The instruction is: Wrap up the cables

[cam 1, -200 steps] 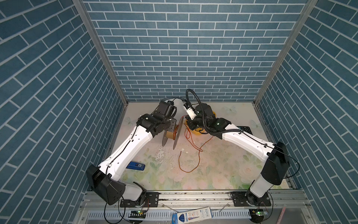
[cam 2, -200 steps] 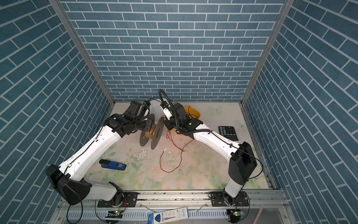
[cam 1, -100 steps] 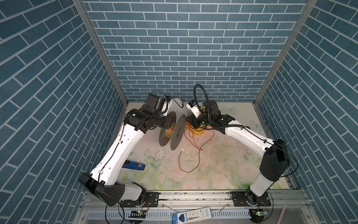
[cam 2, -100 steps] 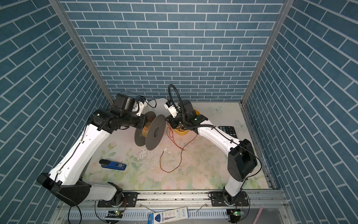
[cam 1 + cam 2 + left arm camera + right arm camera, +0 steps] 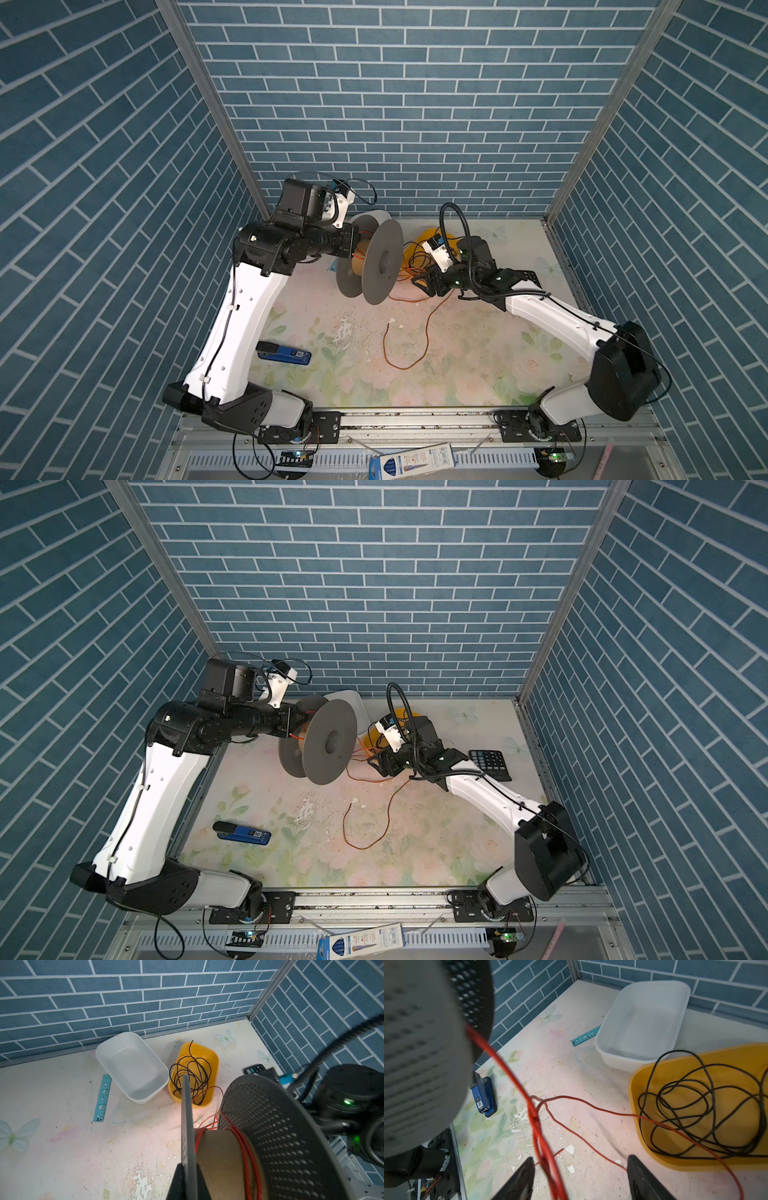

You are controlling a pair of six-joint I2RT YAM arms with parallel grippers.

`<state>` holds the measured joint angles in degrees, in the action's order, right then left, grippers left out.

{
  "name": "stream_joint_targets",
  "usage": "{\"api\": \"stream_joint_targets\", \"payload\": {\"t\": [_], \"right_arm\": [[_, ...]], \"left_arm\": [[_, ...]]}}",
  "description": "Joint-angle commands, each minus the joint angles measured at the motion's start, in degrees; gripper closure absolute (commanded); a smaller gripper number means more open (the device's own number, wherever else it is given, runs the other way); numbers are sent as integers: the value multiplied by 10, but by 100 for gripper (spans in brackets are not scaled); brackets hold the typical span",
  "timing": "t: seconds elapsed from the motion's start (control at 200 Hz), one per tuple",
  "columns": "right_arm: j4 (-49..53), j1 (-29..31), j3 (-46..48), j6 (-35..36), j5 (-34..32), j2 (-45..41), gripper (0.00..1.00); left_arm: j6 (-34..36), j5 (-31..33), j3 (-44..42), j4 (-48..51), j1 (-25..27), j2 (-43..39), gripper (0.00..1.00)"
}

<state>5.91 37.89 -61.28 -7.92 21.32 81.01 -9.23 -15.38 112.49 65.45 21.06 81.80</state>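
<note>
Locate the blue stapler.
In both top views the blue stapler lies on the table's front left, beside the left arm, left of the looped orange wire.

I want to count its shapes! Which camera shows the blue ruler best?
The left wrist view: the whole blue ruler lies uncovered. The right wrist view shows one end beside the white tub; top views mostly hide it.

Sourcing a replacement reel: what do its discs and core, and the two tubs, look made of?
Discs: probably plastic, matte dark grey, with moulded rows of holes. Core: likely cardboard, a dull brown tube. White tub and yellow tub: smooth, slightly glossy plastic, with rounded moulded corners.
</note>
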Motion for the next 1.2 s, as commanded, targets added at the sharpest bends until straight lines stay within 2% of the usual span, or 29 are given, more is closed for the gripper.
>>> {"api": "stream_joint_targets", "payload": {"t": [0.0,0.135,0.215,0.28,0.43,0.605,0.865,0.945,1.09,1.195], "right_arm": [[-54,2,57,-24,-40,-43,27],[-91,2,112,-33,-70,-91,28],[-113,2,134,-53,-72,-109,32],[-160,6,159,-76,-56,-121,37],[-256,34,210,-93,-76,-134,42],[-272,63,186,-85,-78,-79,41],[-403,138,150,-62,-115,36,35],[-420,144,127,-58,-127,71,35],[-498,143,139,-87,-198,79,38],[-535,132,138,-109,-176,86,42]], "left_arm": [[-28,-21,40,-16,-4,3,100],[-40,-31,71,-11,-4,12,100],[-48,-19,87,-4,-4,15,100],[-57,-7,92,-7,-4,14,100],[-79,9,91,-27,-5,6,100],[-97,15,97,-37,-5,8,100],[-119,22,66,-69,-5,-7,100],[-122,20,61,-72,-5,-12,100],[-119,30,58,-64,-5,-22,100],[-118,37,48,-65,-5,-34,100]]}}
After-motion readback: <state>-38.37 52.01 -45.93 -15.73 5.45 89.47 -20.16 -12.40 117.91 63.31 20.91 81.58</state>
